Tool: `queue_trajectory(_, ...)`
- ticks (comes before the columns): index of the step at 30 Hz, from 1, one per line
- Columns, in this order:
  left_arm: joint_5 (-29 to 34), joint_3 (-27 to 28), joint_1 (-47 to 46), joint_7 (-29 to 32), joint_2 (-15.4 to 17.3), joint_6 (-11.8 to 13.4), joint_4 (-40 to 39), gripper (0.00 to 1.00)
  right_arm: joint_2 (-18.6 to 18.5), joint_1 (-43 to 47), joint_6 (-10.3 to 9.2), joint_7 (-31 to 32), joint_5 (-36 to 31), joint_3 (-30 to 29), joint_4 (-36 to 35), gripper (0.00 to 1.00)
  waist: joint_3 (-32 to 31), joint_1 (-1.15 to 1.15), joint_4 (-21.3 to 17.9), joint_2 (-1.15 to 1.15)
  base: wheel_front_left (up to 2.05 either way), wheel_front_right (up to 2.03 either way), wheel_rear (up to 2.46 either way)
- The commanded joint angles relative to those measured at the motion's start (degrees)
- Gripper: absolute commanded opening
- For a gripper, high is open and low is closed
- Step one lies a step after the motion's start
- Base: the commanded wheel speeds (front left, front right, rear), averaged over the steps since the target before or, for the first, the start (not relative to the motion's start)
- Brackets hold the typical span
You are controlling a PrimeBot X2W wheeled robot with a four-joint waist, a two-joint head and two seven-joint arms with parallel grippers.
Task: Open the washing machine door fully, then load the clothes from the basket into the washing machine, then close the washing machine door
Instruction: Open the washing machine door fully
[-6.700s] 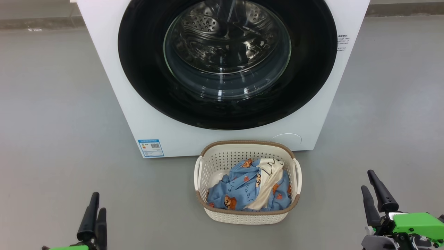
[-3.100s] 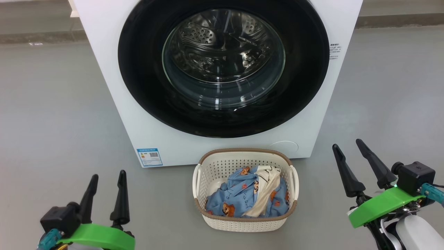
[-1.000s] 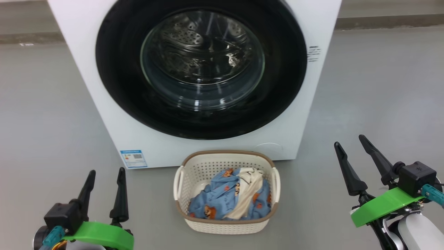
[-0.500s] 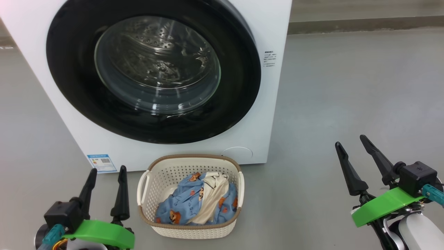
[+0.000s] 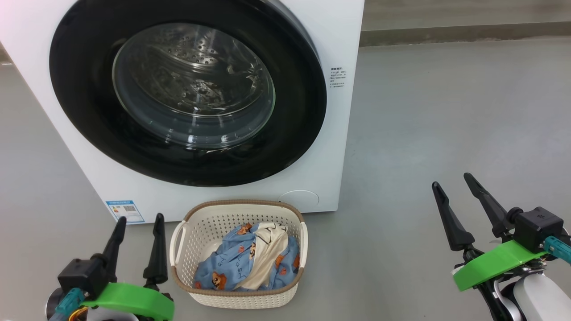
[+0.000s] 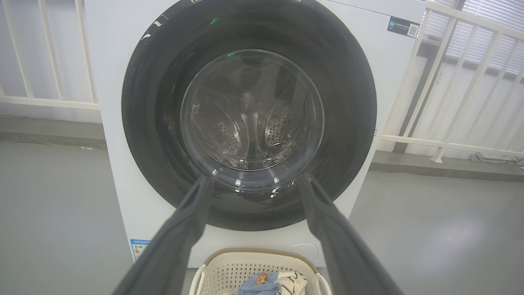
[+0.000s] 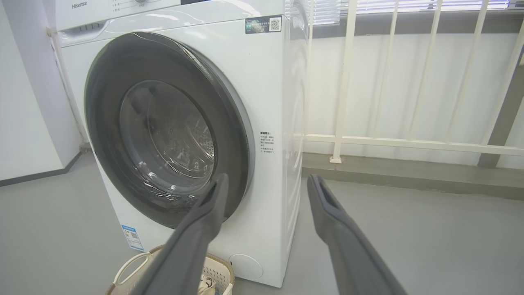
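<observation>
The white washing machine (image 5: 345, 53) stands before me, its black-rimmed glass door (image 5: 187, 89) shut flat against the front. On the grey floor right below the door sits the cream basket (image 5: 238, 296), holding blue printed and cream clothes (image 5: 250, 263). My left gripper (image 5: 139, 218) stands open just left of the basket, nothing between its fingers. Open and empty too, my right gripper (image 5: 451, 178) hangs over bare floor far to the basket's right. The door (image 6: 249, 119) fills the left wrist view, and the right wrist view shows the door (image 7: 163, 131) from its right side.
A white railing (image 7: 389, 139) and a raised grey kerb (image 7: 409, 176) run behind and to the right of the machine. A white wall (image 7: 24, 135) stands left of it. Bare grey floor (image 5: 446, 111) spreads to the right.
The head view has swung right, so machine and basket sit further left in it. Both grippers hold the same open pose; the door stays shut.
</observation>
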Motion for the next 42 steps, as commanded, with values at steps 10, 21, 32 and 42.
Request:
queue_trajectory(10,-0.78,1.64,-1.74,-0.19,1.90,0.44,-1.77,1.00,-0.76,-1.65,0.26,-0.70,-0.29,0.21,-1.62,1.00,0.37,0.00,0.08,0.00,0.00,0.00,0.00)
queue_trajectory(21,-1.08,1.70,-1.81,-0.29,2.00,0.67,-1.60,1.00,-0.63,-1.54,0.26,-0.70,-0.20,-0.51,-1.68,1.00,0.57,0.00,0.27,0.00,0.00,0.00,0.00)
queue_trajectory(32,-1.28,1.85,-1.86,-0.38,2.16,0.70,-1.60,1.00,-0.55,-1.88,0.26,-0.70,0.18,-1.31,-1.29,1.00,0.81,0.00,0.46,0.00,0.00,0.00,0.00)
queue_trajectory(42,-1.79,2.01,-1.76,-0.46,2.18,0.30,-1.68,1.00,-1.71,-4.42,0.26,-0.70,1.52,-1.21,-0.49,1.00,1.70,0.00,0.73,0.00,0.00,0.00,0.00)
